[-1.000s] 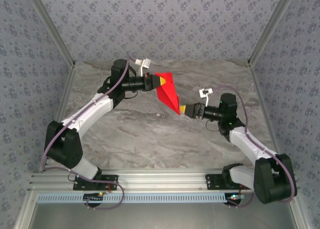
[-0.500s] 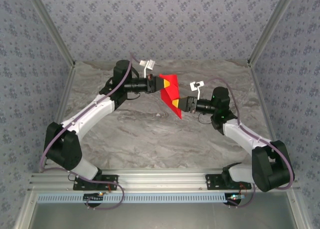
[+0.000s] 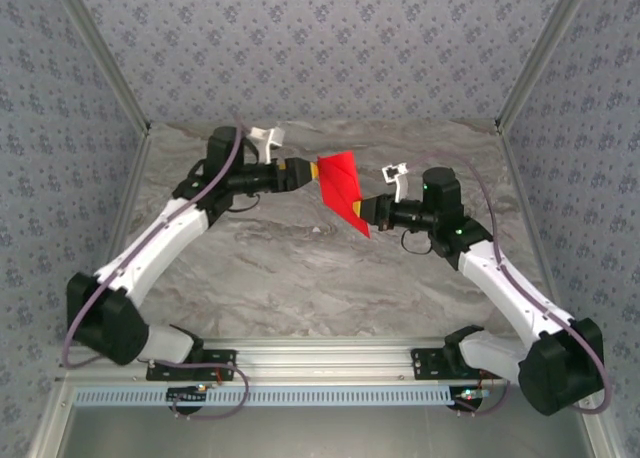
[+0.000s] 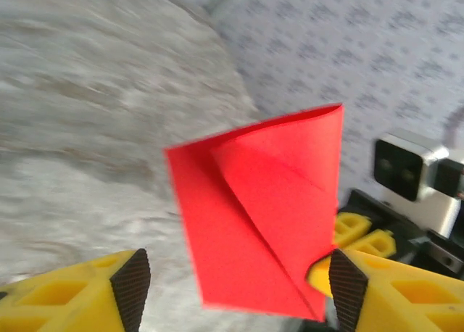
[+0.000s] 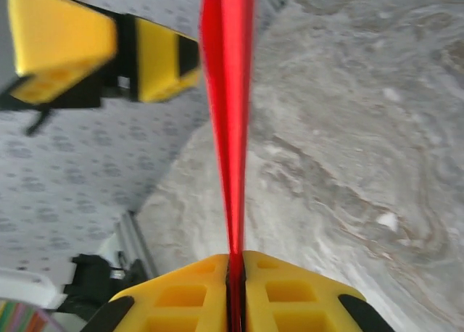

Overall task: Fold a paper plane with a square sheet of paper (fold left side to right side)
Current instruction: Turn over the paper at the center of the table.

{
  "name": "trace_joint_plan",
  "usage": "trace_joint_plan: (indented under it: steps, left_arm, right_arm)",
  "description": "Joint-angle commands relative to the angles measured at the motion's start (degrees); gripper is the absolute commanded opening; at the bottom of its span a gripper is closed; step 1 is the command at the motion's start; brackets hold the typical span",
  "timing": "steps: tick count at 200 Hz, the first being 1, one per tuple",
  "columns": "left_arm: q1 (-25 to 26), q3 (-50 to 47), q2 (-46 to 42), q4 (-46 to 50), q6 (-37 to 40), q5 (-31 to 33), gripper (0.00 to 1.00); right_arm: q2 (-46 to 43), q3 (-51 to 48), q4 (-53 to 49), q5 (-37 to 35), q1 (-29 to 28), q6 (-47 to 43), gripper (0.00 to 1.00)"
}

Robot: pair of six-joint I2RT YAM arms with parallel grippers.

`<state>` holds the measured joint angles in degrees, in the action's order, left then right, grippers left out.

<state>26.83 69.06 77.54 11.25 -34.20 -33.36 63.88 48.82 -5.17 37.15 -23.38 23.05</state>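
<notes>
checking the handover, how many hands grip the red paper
1: the right hand, shut on the red paper at its lower corner. The left hand stands open around it.

In the right wrist view the paper [image 5: 230,129] is seen edge-on and blurred. Its far end is cut off by the frame, so its outline cannot be told. The fingers [image 5: 290,296] of the right gripper [image 5: 233,263] are cropped likewise, and the left gripper [image 5: 127,56] is smeared. In the left wrist view the table [image 4: 87,93] is blurred, the left fingers are cropped, and one of the right gripper's tips is hidden behind the paper.
</notes>
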Motion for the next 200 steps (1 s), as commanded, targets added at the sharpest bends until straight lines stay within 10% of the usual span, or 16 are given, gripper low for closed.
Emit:
trace_joint_plan:
  steps: [1, 55, 91, 153, 200]
  left_arm:
    - [-0.2, -3.0, -7.5, 7.9, 6.3, 14.8, 0.7]
    - [-0.1, -12.0, -20.1, 10.2, 5.4, 32.4, 0.73]
    - [0.0, -14.5, -24.5, 11.1, 4.8, 37.2, 0.74]
    - [0.0, -16.0, -24.7, 10.1, 3.8, 37.2, 0.75]
    - [0.0, -17.9, -22.6, 7.9, 0.1, 35.9, 0.75]
  right_arm:
    - [0.3, 4.9, -21.9, -20.7, -5.5, -12.3, 0.1]
    - [17.7, 18.1, -43.6, -71.6, -25.0, -13.3, 0.07]
    - [34.6, 27.7, -55.5, -90.6, -32.1, -9.3, 0.06]
    - [56.2, 37.2, -59.4, -93.3, -37.9, -9.6, 0.05]
    - [56.3, 37.4, -52.7, -77.7, -39.5, -12.4, 0.23]
